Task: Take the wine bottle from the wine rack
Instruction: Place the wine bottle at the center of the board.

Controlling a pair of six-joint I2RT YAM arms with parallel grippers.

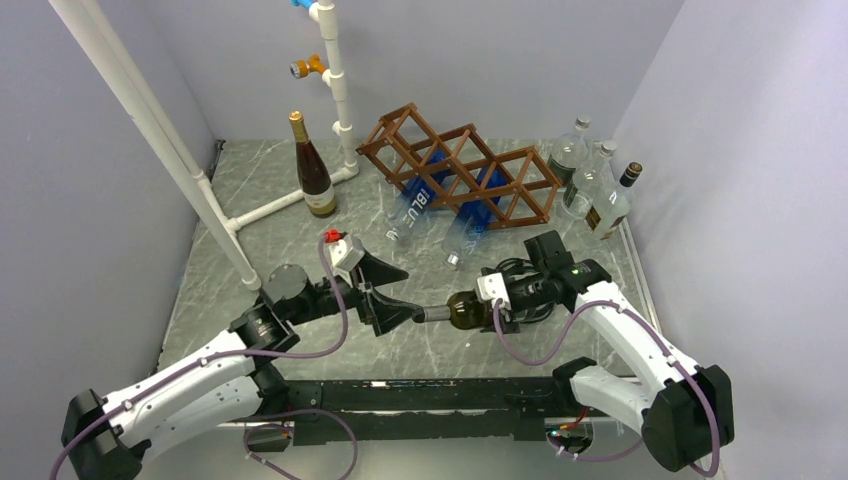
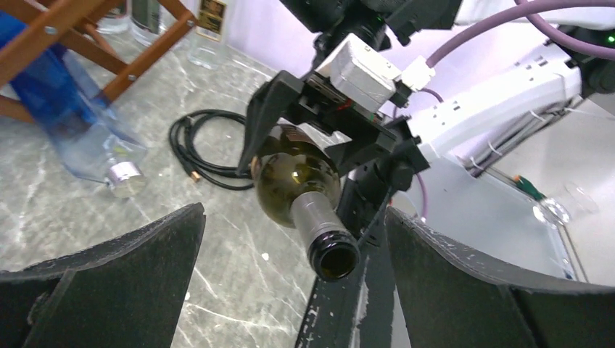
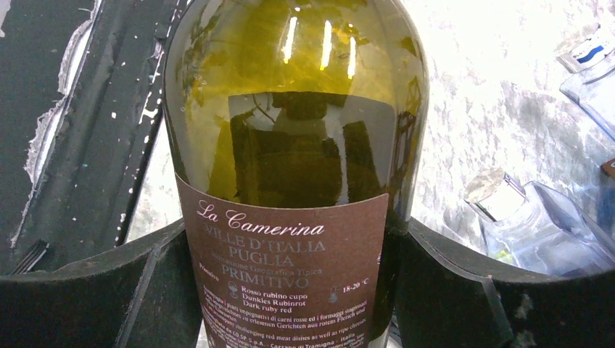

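The dark green glass wine bottle (image 1: 462, 310) is off the brown wooden lattice wine rack (image 1: 460, 165) and hangs on its side above the grey marbled table (image 1: 250, 190), near the front edge and between the two arms. The right gripper (image 1: 505, 303) has it: in the right wrist view both black fingers (image 3: 145, 290) press on the body, one each side of the brown label. The shoulder and neck run out to the left, away from that hand.

The neck reaches across to the left gripper (image 1: 410, 293), whose jaws are spread wide. In the left wrist view the open mouth of the bottle sits in the gap between the two black fingers (image 2: 130, 254), with clear space on either side and neither finger touching the glass.

At the far side, the rack holds two blue glass bottles (image 1: 420, 200), their necks slanting down toward the near-left. A brown upright wine bottle (image 1: 315, 170) stands far left of the rack. A cluster of clear glass bottles (image 1: 585, 175) stands at its far right.
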